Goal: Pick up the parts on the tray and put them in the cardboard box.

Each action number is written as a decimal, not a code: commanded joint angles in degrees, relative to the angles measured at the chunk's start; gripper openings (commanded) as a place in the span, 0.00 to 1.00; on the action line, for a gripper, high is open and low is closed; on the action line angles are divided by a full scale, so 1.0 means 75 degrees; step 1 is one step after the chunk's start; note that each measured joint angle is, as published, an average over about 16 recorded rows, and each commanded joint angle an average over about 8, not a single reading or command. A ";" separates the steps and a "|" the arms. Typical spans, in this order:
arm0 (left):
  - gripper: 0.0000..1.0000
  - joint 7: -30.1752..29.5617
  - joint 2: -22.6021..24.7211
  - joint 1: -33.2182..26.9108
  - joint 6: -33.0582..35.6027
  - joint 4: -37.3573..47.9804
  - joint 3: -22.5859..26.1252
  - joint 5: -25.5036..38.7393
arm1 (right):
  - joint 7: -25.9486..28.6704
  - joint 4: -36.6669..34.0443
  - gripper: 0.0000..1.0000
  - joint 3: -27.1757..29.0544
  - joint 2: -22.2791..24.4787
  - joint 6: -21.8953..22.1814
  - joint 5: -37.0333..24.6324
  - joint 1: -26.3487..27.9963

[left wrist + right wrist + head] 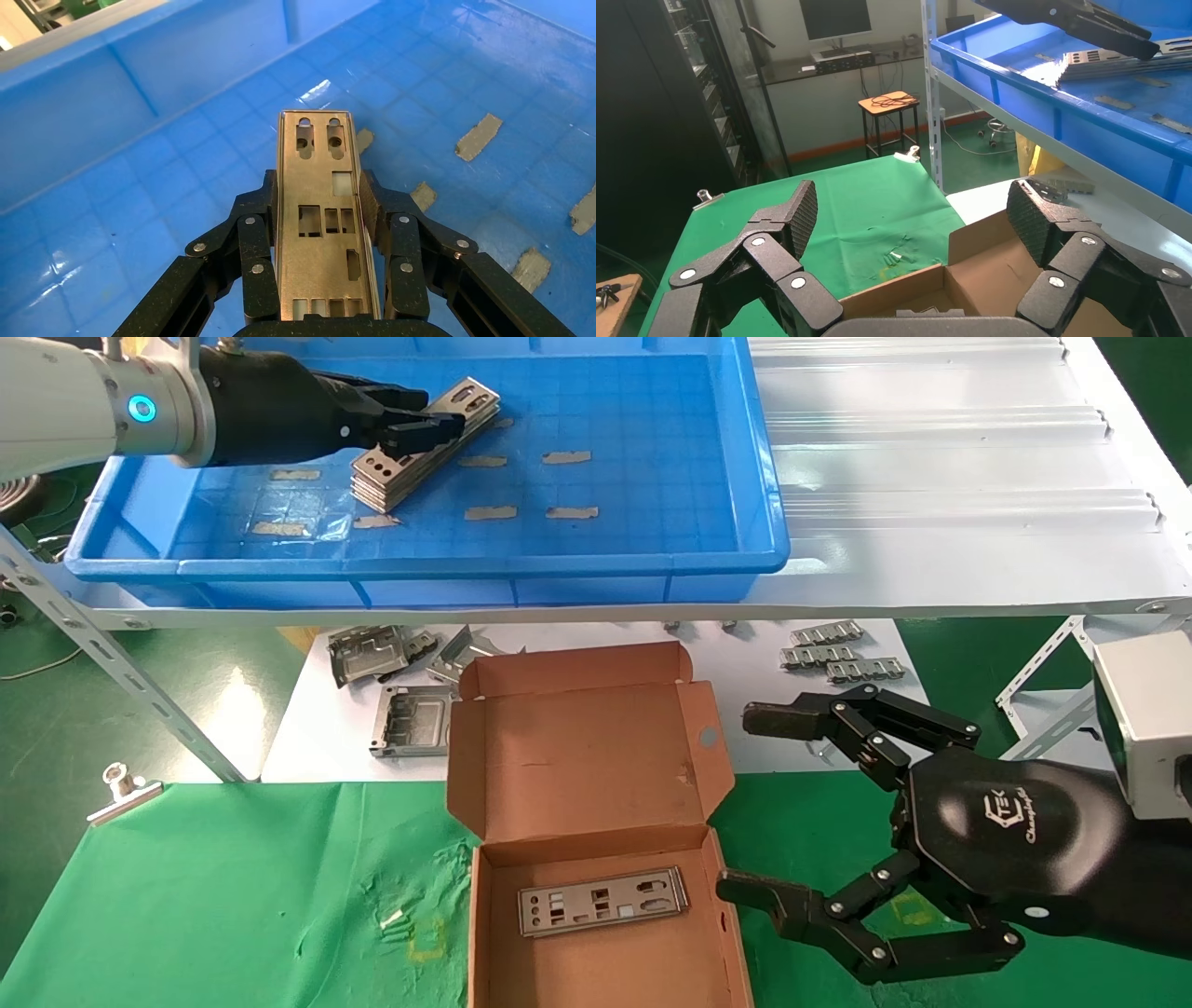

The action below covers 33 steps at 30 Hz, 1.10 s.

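A stack of silver parts [384, 484] lies slantwise at the back left of the blue tray [428, 565]. My left gripper [421, 427] is down on that stack. In the left wrist view its fingers [256, 232] press both long edges of the top part [323, 239], just above the tray floor [176, 196]. The cardboard box [577, 775] stands open on the green cloth, with one part [602, 900] flat inside. To the right of the box my right gripper [759, 803] hangs open and holds nothing; in its own wrist view it [912, 217] looks over the box [989, 274].
Grey metal frames [372, 658] and small toothed strips [838, 654] lie on the white sheet under the tray shelf. A white corrugated panel [931, 477] lies right of the tray. A metal clamp [121, 789] holds the green cloth [233, 896] at the left. Tape bits [568, 456] dot the tray floor.
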 commanded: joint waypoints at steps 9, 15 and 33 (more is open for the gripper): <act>0.00 0.0024 -0.0043 -0.0103 0.0044 0.0007 -0.0044 -0.0063 | 0.0000 0.0000 1.00 0.0000 0.0000 0.0000 0.0000 0.0000; 0.00 0.0109 -0.0170 -0.0282 0.0656 -0.0114 -0.0130 -0.0192 | 0.0000 0.0000 1.00 0.0000 0.0000 0.0000 0.0000 0.0000; 0.00 0.1197 -0.1034 0.0522 0.5153 -0.1722 -0.0100 -0.1196 | 0.0000 0.0000 1.00 0.0000 0.0000 0.0000 0.0000 0.0000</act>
